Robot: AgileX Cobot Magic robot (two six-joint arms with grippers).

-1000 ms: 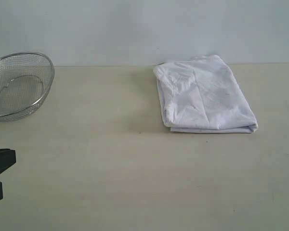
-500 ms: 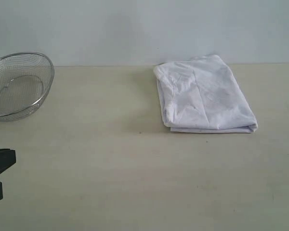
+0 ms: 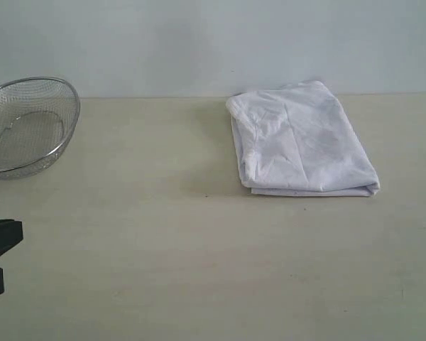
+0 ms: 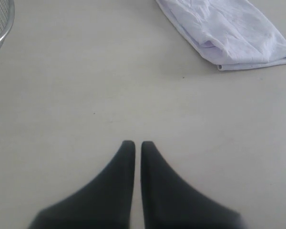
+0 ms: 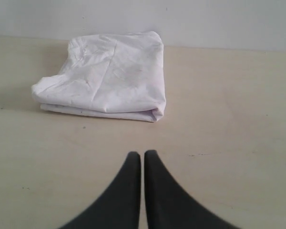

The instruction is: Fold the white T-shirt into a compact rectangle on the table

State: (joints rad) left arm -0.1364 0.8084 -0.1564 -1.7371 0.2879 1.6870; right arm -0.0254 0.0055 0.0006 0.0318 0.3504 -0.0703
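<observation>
Risks first: could undo the fold on the shirt point(image 3: 302, 142) with any further poke or drag, given soft layers free to slide. Also possible slumping of the stacked layers along the near edge, lumpier on the left side than the right. Could snag or bunch cloth if going back in with closed tips. Little chance of hitting the basket point(image 3: 28, 124), far left and well apart from the shirt. Judging task done or nearly so: folded into a compact, slightly skewed rectangle, flat on the table point(image 3: 163, 249), right of centre toward the far edge, no lettering or tag showing. Left tool point(image 4: 134, 143): closed, tips together with only a hairline gap, holding nothing, over bare table, well apart from the shirt; raised clear of the table. Visible in the exterior view only as a dark shape at the near left edge. Right tool point(image 5: 143, 153): likewise closed tight, empty, pointed at the shirt from the near side with bare table between. Not visible in the exterior view.
</observation>
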